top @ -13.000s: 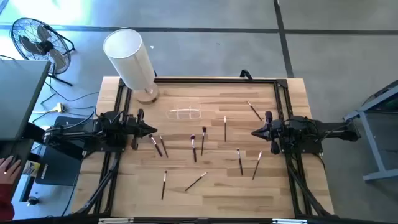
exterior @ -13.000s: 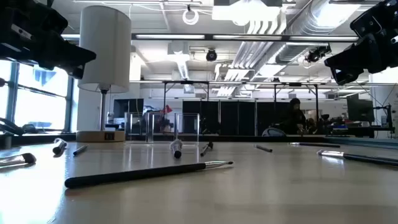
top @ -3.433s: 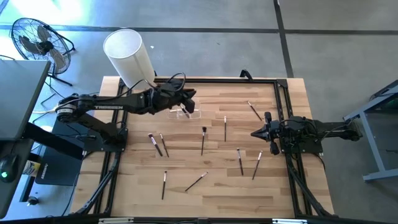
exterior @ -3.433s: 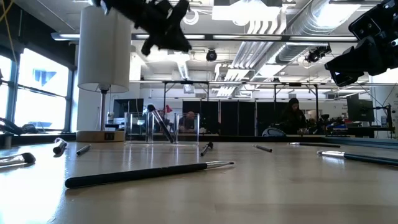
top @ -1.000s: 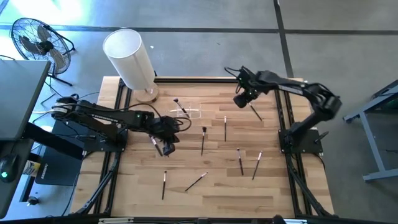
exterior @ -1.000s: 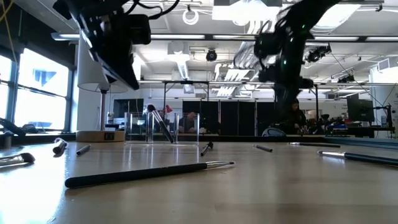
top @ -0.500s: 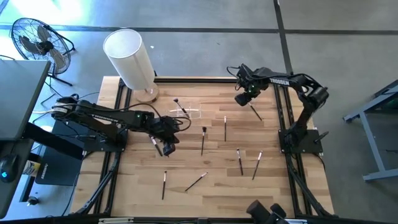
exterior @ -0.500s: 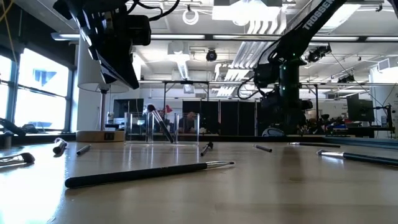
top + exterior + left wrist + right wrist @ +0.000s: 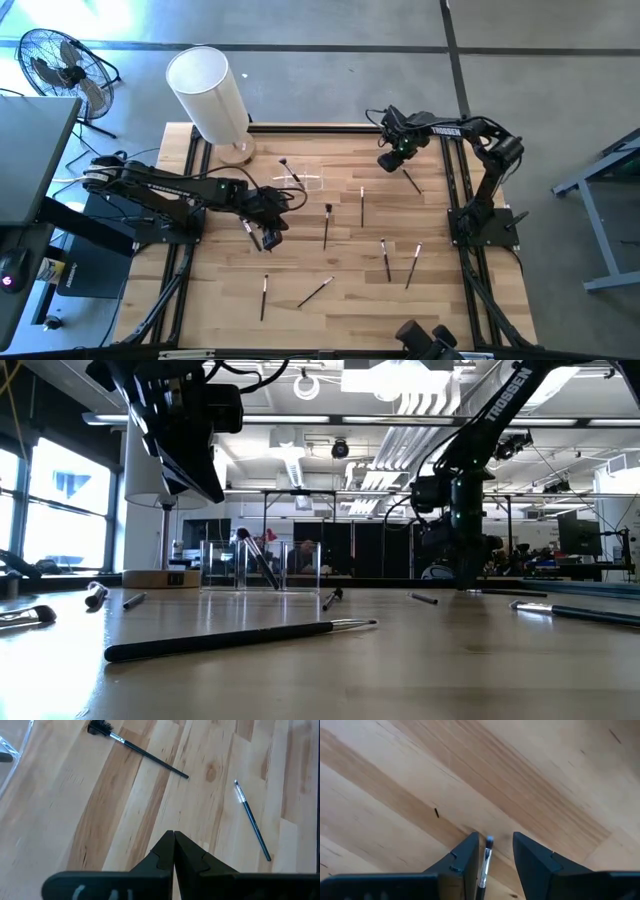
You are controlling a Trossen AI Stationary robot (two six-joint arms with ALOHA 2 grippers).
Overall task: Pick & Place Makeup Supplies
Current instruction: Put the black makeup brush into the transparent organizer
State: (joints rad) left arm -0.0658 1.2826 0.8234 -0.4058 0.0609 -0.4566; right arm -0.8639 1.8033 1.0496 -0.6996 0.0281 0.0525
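Right tool [image 9: 492, 851] is hanging released astride a far-right brush [image 9: 485, 865], while the clenched left tool [image 9: 173, 851] is hovering above bare tabletop [image 9: 340, 310] near scattered brushes [image 9: 137, 752].

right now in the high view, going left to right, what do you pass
fan → white cylinder → left gripper → clear holder with one brush in it → brush → right gripper → brush
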